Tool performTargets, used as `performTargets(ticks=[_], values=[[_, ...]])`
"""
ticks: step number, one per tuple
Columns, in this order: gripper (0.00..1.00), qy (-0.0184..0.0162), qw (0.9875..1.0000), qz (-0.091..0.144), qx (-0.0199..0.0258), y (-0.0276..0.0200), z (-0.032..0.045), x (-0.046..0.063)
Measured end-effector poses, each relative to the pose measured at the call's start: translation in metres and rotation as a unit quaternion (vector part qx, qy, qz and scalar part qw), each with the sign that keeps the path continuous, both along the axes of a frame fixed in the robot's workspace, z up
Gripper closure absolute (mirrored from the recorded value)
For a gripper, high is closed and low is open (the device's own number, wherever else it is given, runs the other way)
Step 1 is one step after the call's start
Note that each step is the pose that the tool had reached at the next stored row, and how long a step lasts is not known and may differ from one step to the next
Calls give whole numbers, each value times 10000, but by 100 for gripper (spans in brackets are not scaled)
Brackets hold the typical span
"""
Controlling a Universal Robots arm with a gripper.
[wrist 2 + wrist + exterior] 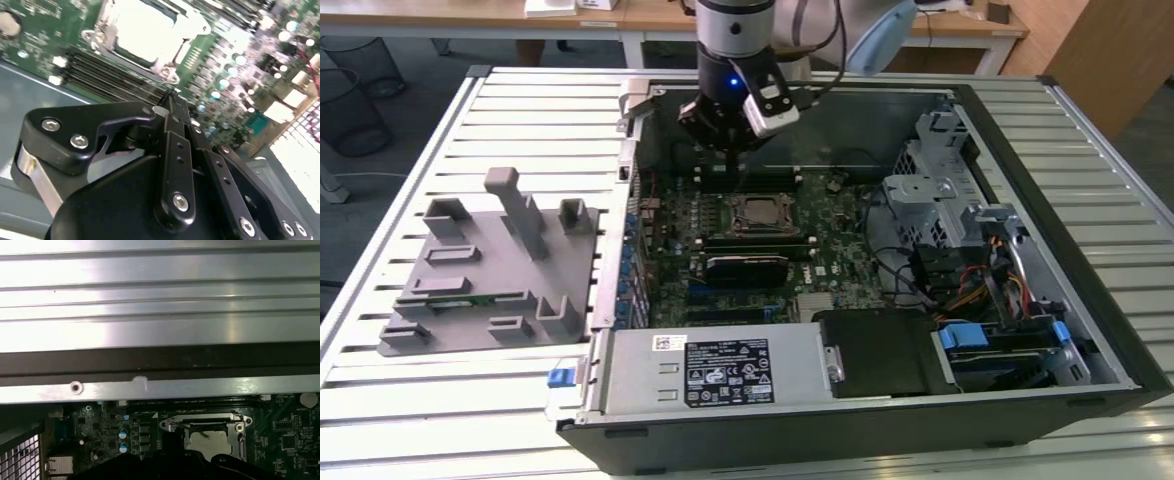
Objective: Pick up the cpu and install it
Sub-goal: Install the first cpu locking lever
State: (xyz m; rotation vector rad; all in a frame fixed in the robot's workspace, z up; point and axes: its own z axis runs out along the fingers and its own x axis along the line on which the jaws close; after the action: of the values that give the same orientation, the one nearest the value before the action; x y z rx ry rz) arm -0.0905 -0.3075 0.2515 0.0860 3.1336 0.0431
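Hovering above the motherboard [761, 235], just behind the socket [755, 213] with cpu [142, 30] seated; end effector [170, 107] fingers pressed together.

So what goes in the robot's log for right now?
tool: above motherboard, shut | cpu: in socket | memory stick: on grey tray

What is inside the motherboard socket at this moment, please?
A shiny silver square, apparently the cpu, lies within the socket frame on the motherboard. The gripper hangs above, beside it. Whatever is beneath the chip is covered.
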Motion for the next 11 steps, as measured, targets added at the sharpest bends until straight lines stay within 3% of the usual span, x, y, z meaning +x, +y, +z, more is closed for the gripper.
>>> performTargets(ticks=[3,5,8,11], values=[[89,0,10000,0,10,0,-5,99],[89,0,9999,1,109,-2,-8,116],[89,-3,9998,1,194,-16,-24,118],[89,-14,9998,1,182,-16,-39,121]])
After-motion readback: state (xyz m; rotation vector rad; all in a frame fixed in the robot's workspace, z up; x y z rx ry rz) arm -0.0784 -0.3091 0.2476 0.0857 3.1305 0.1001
